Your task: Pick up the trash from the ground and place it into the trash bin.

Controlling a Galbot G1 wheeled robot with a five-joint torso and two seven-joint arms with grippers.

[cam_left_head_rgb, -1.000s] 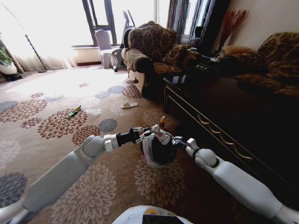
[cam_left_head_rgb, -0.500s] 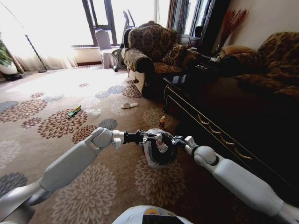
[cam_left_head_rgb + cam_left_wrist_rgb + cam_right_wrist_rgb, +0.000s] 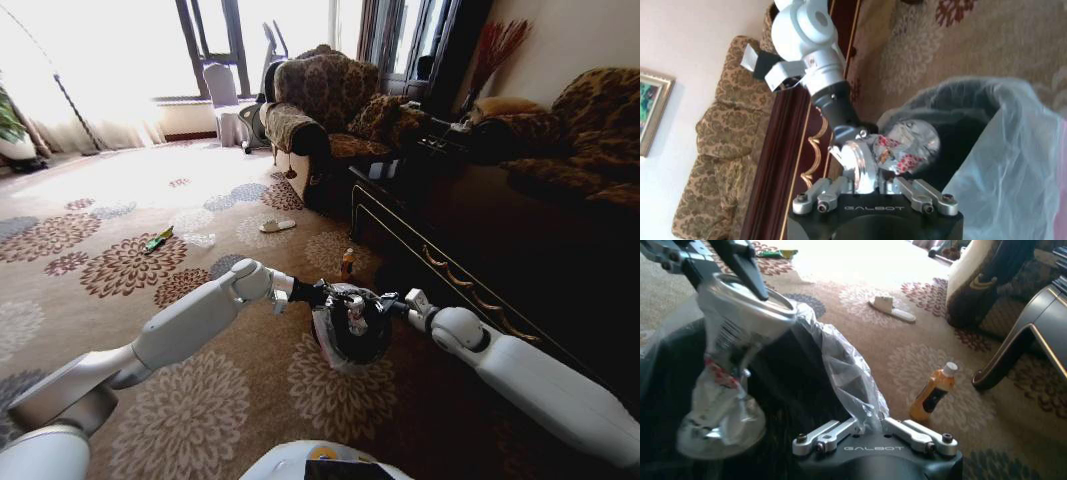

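A crushed silver can [image 3: 354, 312] with red print hangs over the mouth of the trash bin [image 3: 335, 347], a small black bin with a translucent liner. My left gripper [image 3: 342, 297] is opening at the can's top end. The left wrist view shows the can [image 3: 903, 147] just beyond that gripper [image 3: 870, 175], with the liner [image 3: 1013, 150] beside it. My right gripper [image 3: 386, 302] is at the bin's rim. In the right wrist view it [image 3: 870, 426] is pinched on the liner [image 3: 847, 375], with the can [image 3: 733, 355] at the left gripper [image 3: 713, 270] above the dark opening.
An orange bottle [image 3: 347, 263] stands on the carpet just beyond the bin. Farther off lie a green wrapper [image 3: 158, 239], clear film [image 3: 200, 240] and a white slipper [image 3: 277, 226]. A dark wooden table [image 3: 450, 260] runs close along the right, and an armchair [image 3: 320, 110] stands behind.
My left arm has swung right, lowering the can toward the bin's opening. The right gripper and the bin have shifted slightly right.
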